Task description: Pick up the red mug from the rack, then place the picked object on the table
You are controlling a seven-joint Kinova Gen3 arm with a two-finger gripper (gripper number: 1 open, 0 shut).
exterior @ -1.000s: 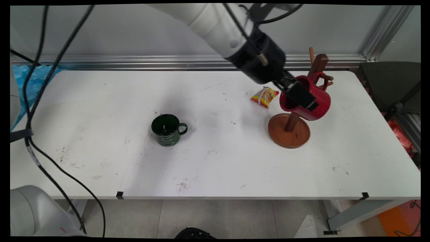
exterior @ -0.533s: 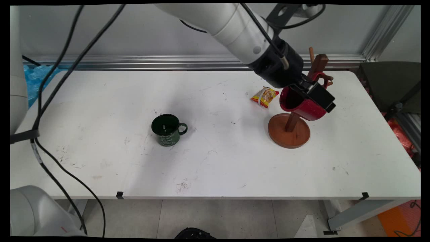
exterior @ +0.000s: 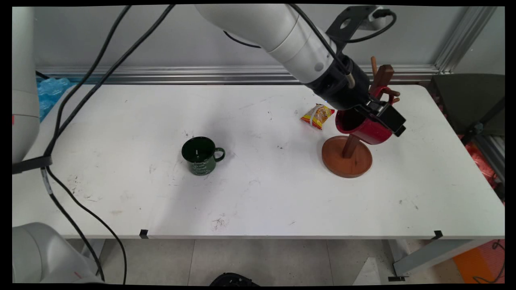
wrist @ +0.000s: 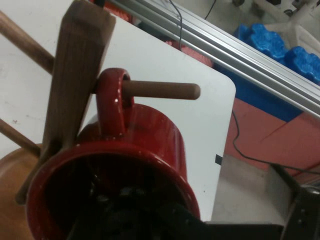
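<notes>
Main view: my gripper at the red mug on the wooden mug tree, near the table far right corner.
Mug handle is hooked over a peg; my jaws pinch its rim, one inside. My arm slants down from upper left. Green mug sits mid-table, snack packet beside the tree.

You can't see all of the gripper: it sits against the red mug, and in the hand view its black parts sink into the mug's dark inside, so how its fingers stand can't be told. The mug hides the middle of the wooden stand. The words on the green mug are too small to read.
</notes>
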